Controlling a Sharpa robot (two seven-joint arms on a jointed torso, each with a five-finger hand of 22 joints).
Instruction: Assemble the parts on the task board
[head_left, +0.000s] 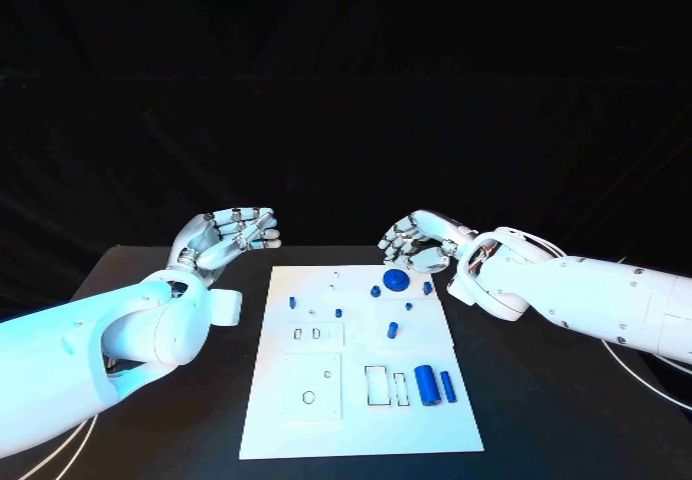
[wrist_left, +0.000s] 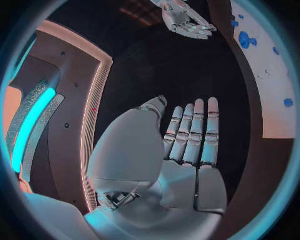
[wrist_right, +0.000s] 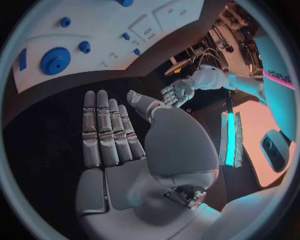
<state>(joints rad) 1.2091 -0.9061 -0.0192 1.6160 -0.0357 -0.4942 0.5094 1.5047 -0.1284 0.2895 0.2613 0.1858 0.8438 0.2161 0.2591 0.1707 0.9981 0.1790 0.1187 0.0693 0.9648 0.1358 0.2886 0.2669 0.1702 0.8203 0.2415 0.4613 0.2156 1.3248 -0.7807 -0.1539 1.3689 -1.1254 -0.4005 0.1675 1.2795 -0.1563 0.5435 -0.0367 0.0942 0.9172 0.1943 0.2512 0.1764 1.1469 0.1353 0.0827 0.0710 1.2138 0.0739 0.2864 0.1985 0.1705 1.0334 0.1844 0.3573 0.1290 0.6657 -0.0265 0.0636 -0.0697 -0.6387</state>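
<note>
Head view: both hands (head_left: 231, 236) (head_left: 418, 243) empty

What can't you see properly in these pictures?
- Head view: the small blue parts on the board are too small to tell their shapes.
- Head view: the right hand hides the board's far edge.
- Left wrist view: the circle's rim cuts the board off.
- Right wrist view: the left hand is too small to read.

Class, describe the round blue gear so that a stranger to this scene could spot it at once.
Find the white task board in the middle of the black table. At its far edge, just below the right hand, lies the blue gear: a wide toothed disc, far bigger than the small pegs around it.
</note>
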